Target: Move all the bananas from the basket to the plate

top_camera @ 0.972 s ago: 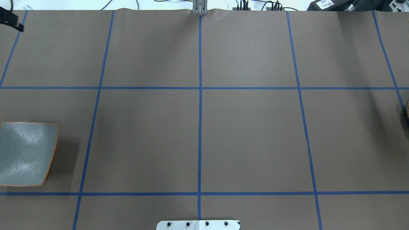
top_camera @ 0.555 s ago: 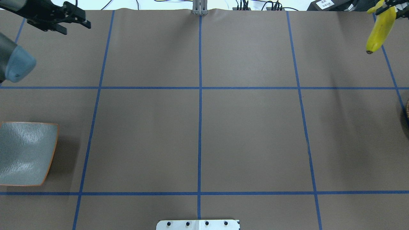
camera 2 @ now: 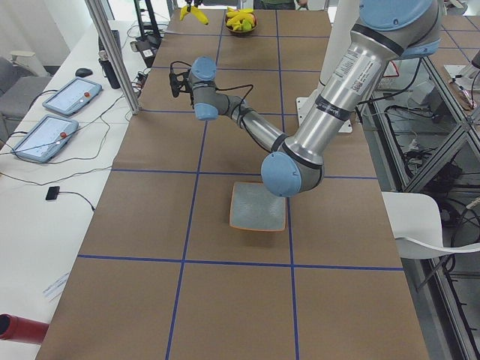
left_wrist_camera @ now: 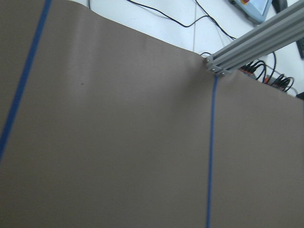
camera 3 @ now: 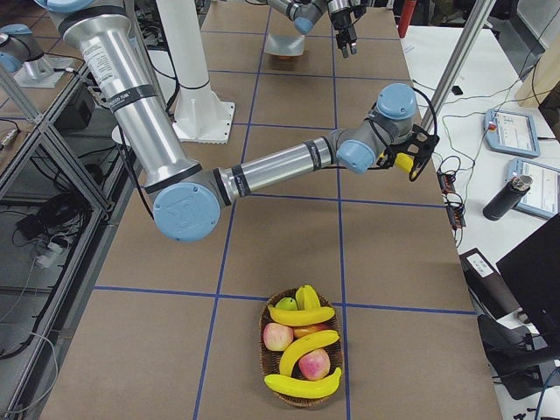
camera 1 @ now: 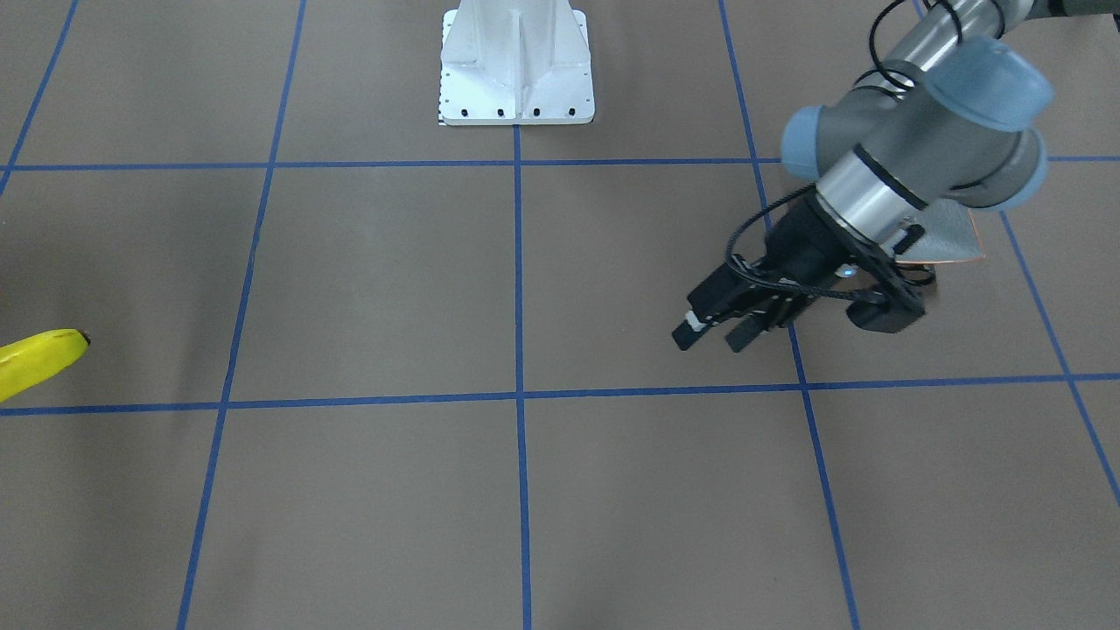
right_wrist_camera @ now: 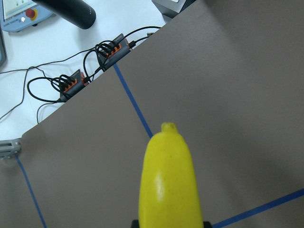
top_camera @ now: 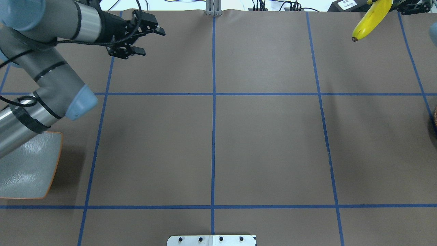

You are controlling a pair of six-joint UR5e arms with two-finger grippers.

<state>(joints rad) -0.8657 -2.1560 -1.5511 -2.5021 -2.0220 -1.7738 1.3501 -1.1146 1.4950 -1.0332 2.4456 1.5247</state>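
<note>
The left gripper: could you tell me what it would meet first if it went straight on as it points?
Probably just the brown table cover, near its centre blue tape line; the left gripper seems tilted downward, and nothing stands in that line.

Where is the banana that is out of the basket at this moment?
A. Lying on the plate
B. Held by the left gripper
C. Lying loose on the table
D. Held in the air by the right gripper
D: the banana hangs in the air from the right gripper, while the left gripper is open and empty and the plate is bare.
</note>
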